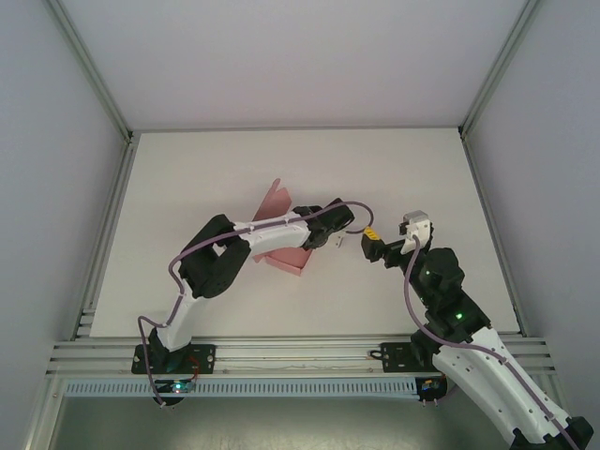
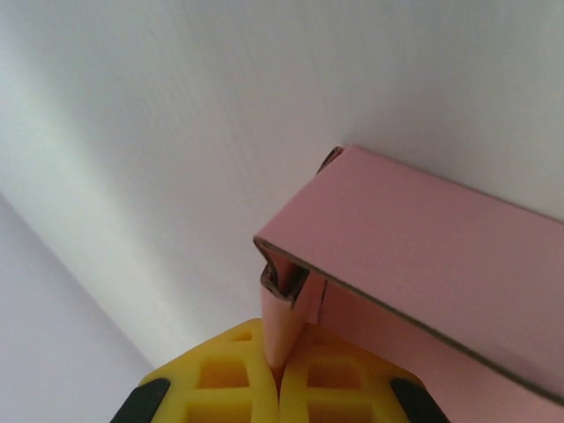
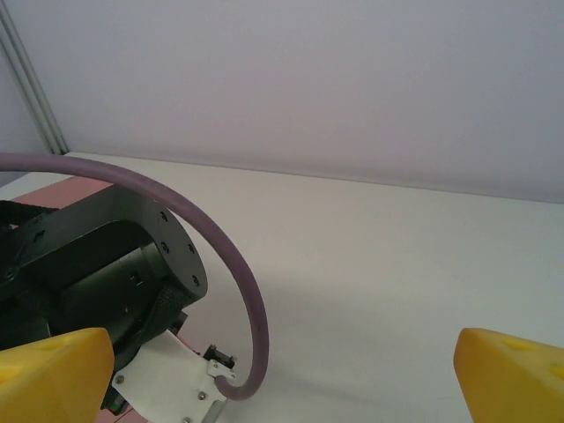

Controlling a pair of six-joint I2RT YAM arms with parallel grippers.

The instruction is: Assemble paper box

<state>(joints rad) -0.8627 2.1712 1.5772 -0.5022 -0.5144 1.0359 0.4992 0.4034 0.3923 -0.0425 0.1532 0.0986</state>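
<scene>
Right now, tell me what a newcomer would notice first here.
The pink box, half folded with a flap raised, sits in the middle of the table. The left gripper pinches its card edge between yellow fingers. The right gripper hangs wide open to its right, holding nothing.

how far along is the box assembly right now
Done: the pink thin-card paper box has panels folded up and a corner tab curled in. In hand: the left tool is shut on one flap. Left: a flap stands open; the right tool sits open, apart from it.
</scene>
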